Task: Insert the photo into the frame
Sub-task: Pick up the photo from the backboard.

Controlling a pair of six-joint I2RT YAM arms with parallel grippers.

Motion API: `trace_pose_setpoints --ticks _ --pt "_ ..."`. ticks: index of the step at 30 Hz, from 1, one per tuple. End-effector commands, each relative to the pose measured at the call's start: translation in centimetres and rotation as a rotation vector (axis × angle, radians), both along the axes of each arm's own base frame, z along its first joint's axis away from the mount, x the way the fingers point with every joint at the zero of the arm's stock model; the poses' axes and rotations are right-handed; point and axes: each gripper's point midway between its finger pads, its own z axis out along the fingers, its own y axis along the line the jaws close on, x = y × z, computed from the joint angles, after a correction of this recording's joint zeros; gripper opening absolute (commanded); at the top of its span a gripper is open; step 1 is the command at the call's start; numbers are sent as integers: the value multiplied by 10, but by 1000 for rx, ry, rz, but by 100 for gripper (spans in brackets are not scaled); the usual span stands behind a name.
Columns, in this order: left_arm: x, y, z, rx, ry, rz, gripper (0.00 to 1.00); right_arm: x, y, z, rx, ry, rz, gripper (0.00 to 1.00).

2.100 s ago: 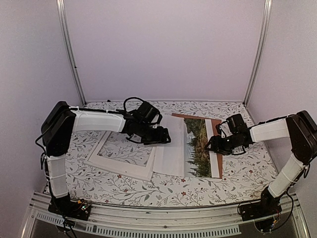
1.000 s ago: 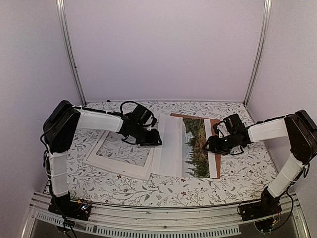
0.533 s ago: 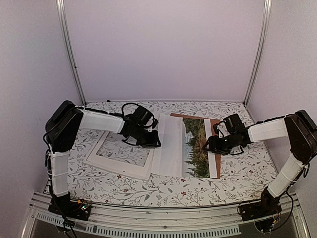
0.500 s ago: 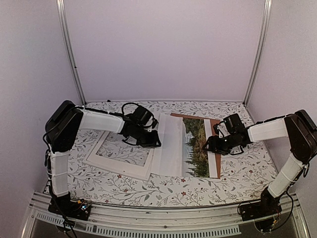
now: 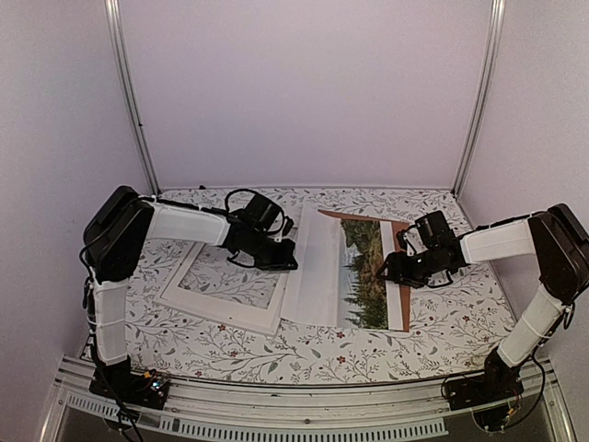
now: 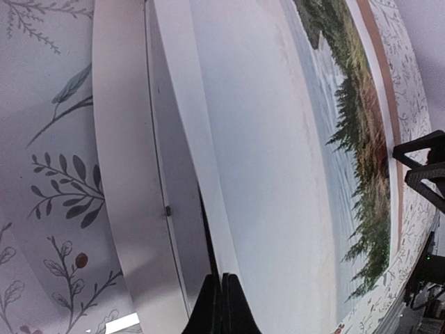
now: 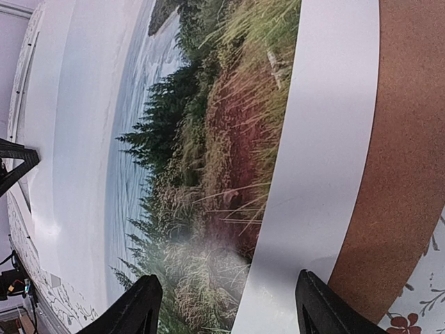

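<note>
2 arms reach in over the flowered table (image 5: 442, 322), 1 from each side. The photo (image 5: 322, 267) lies picture side up near the middle of the table. Its right part rests on the brown backing panel (image 5: 409, 308), and its left edge overlaps the right rail of the frame (image 5: 221, 308). The frame lies flat toward the table's left edge. The left arm (image 5: 184, 224) sits low at the photo's left edge. In the left wrist view the left jaws are pinched together on that white edge, which is held a little above the rail. The right arm (image 5: 497, 241) is at the photo's right border. The right jaws are spread wide, with 1 of the 2 fingers (image 7: 142, 306) over the picture and the other over the white right border. Whether they touch the sheet cannot be told.
</note>
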Motion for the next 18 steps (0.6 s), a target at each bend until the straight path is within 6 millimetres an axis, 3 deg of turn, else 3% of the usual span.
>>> trace_pose_setpoints --ticks 1,4,11,18 --pt "13 -6 22 -60 -48 -19 0 -33 3 -24 -32 140 34 70" --pt "12 -8 39 -92 -70 -32 0 -29 -1 -16 -56 117 23 71" --pt "7 -13 114 -201 -165 -64 0 -6 -5 45 -80 -21 2 76" --pt "0 15 184 -130 -298 -57 0 4 -5 93 -74 -106 -6 78"
